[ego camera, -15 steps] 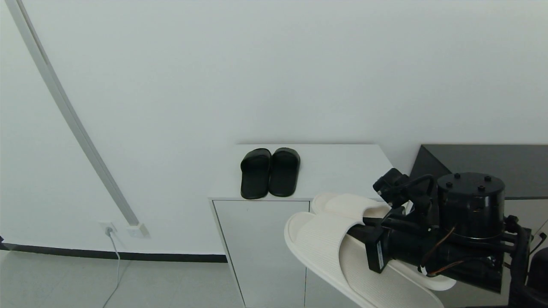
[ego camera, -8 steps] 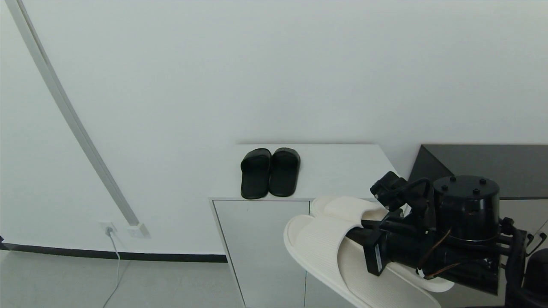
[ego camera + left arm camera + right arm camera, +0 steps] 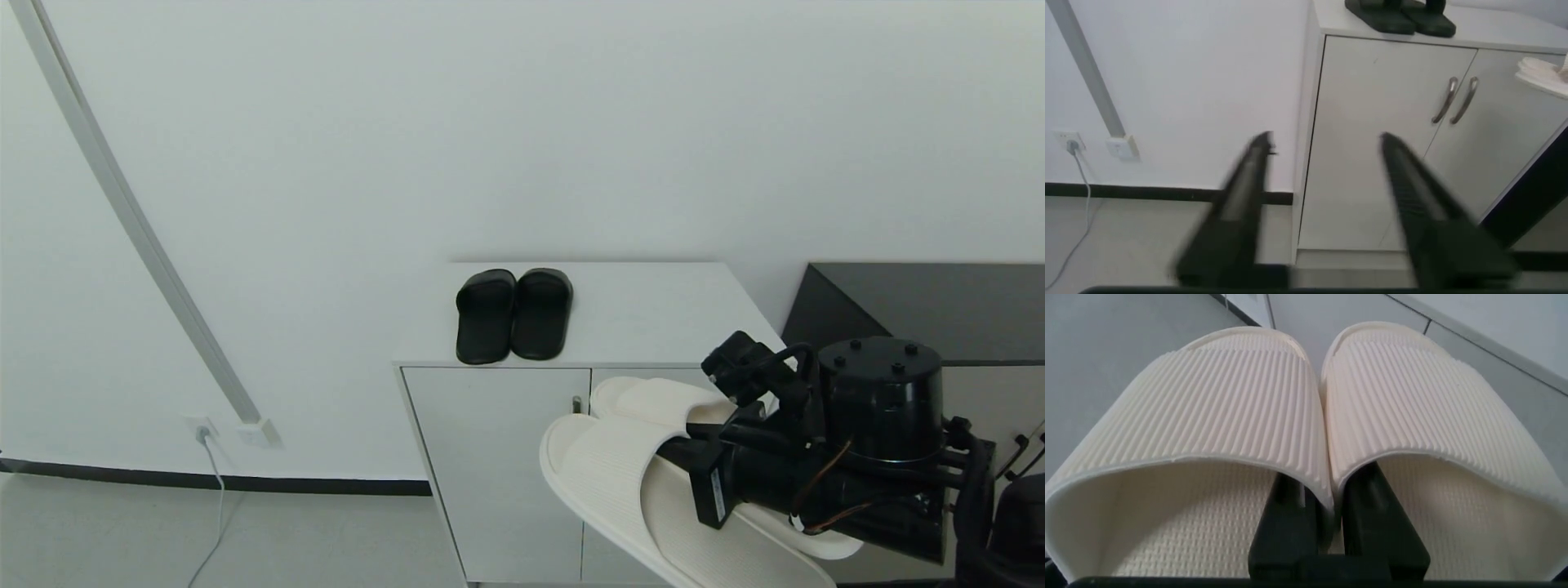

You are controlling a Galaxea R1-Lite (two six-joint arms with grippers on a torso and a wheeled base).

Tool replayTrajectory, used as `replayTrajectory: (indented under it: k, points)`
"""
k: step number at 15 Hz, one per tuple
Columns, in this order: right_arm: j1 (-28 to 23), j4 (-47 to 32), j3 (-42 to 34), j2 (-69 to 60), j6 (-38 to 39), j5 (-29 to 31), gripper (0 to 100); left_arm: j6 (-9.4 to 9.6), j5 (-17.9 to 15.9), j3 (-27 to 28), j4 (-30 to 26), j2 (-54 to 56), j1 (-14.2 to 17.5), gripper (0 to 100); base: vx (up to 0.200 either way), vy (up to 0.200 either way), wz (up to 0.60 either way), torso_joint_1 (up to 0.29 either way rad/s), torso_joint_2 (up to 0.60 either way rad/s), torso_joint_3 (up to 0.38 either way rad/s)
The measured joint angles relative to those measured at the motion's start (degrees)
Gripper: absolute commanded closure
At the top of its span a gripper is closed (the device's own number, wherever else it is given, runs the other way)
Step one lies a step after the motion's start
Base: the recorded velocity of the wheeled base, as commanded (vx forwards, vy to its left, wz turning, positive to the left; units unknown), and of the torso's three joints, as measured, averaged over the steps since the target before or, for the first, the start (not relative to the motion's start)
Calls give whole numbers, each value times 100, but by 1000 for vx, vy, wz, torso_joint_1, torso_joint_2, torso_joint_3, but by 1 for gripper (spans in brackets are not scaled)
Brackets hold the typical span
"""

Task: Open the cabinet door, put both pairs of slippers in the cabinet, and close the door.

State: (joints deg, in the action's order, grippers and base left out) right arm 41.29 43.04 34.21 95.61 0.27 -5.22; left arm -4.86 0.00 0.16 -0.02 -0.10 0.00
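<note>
Lower right of frame: right hand (image 3: 1325,513) pinching white slippers (image 3: 620,465) together by adjoining strap edges, pair held in air before cabinet (image 3: 653,318). Left hand (image 3: 1323,188) spread, empty, facing cabinet doors (image 3: 1388,139); door handles (image 3: 1458,98) untouched. Centre: black slippers (image 3: 513,314) on cabinet top. Judgement: doors shut, nothing stowed; opening, both pairs, closing all left.

Black arm (image 3: 767,482), screw-topped joint (image 3: 882,392), orange wires (image 3: 826,467).

Forward and down from the head onto the cabinet (image 3: 490,457). Same cabinet from the left wrist, beyond the fingers (image 3: 1237,212). From the right wrist, close on white slippers (image 3: 1233,408).
</note>
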Motion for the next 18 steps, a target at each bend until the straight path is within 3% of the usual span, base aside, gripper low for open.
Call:
replayTrajectory:
  k: [2, 3, 18]
  points:
    - [0, 1, 0, 9, 0, 5, 100, 5, -2, -2, 0, 0, 0, 100, 0, 0, 0, -166, 381, 215]
    - [5, 1, 0, 20, -5, 5, 100, 5, -5, -2, 2, 0, 0, 0, 0, 0, 0, -173, 393, 217]
    - [16, -2, -39, 85, -2, -24, 100, 5, 0, 2, 2, 0, 0, 0, 0, 0, 0, -207, 523, 310]
